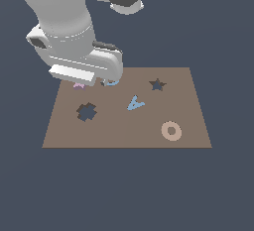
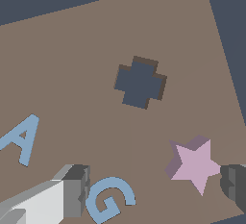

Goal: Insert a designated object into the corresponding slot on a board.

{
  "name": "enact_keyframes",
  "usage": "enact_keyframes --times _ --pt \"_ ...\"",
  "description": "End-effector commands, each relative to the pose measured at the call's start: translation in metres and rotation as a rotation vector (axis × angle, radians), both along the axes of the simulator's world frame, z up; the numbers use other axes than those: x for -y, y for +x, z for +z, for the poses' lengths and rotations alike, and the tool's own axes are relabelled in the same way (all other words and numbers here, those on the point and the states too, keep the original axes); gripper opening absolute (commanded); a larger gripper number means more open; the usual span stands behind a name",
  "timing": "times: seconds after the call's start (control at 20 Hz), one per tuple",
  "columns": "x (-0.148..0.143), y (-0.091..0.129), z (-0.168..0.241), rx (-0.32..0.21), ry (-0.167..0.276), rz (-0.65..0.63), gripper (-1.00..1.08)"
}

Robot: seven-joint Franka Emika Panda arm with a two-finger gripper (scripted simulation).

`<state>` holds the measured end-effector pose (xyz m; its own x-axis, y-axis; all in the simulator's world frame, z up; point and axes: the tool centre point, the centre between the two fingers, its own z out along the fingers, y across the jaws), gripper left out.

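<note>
We've got the gripper (image 2: 153,189) wide open and holding nothing, low over the board's (image 1: 124,133) far corner with the star (image 2: 194,164) by one finger and the G (image 2: 109,199) between, so closing now could snag the G instead.

Even flat lighting, sharp, no glare

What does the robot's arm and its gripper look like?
The arm is smooth, rounded and pale grey-white, with a dark joint near the top. The gripper has a boxy white body and two dark grey, blocky fingers. No cables or markings show.
</note>
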<state>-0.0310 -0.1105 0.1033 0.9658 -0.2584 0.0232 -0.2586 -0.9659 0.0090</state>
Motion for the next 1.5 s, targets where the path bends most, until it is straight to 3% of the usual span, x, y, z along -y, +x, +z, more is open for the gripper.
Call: enact_keyframes --times 0.0,0.35,1.1,1.15,1.45 --pt "0.022 -0.013 -0.02 -0.007 0.004 -0.061 1.0" --pt "0.053 -0.036 -0.05 -0.018 0.013 -0.15 1.0" --pt "0.055 -0.038 -0.073 -0.019 0.016 -0.156 1.0" --pt "0.055 -0.038 -0.073 -0.019 0.016 -0.156 -1.0" --pt "0.055 -0.038 -0.073 -0.019 0.016 -0.156 -1.0"
